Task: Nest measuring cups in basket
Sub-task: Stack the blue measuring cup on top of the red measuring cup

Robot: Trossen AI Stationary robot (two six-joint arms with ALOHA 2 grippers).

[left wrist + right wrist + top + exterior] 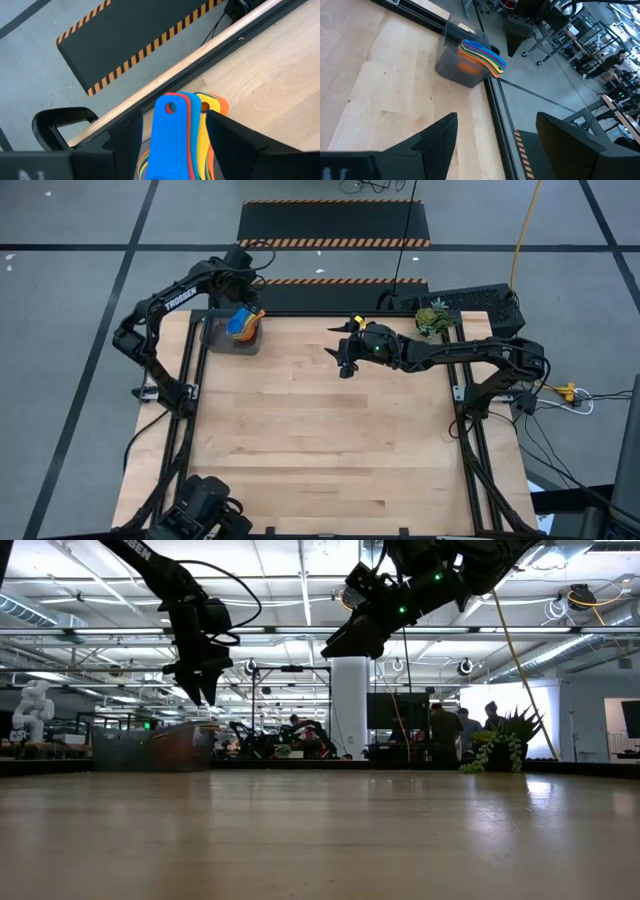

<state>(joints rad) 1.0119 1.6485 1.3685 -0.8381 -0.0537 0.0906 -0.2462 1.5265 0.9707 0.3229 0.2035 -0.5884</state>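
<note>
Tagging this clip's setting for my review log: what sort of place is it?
Likely a robotics lab or industrial workshop: hazard-striped floor mat, exposed ceiling pipes, and a white humanoid robot standing behind the wooden table.

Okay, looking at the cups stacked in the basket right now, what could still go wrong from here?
The basket sits at the table's far corner, so a nudge might push it off the edge. The left gripper hangs just above the measuring cups, whose handles lie between its fingers; lifting away could snag them. The handles overhang the rim, which might tip the stack.
</note>
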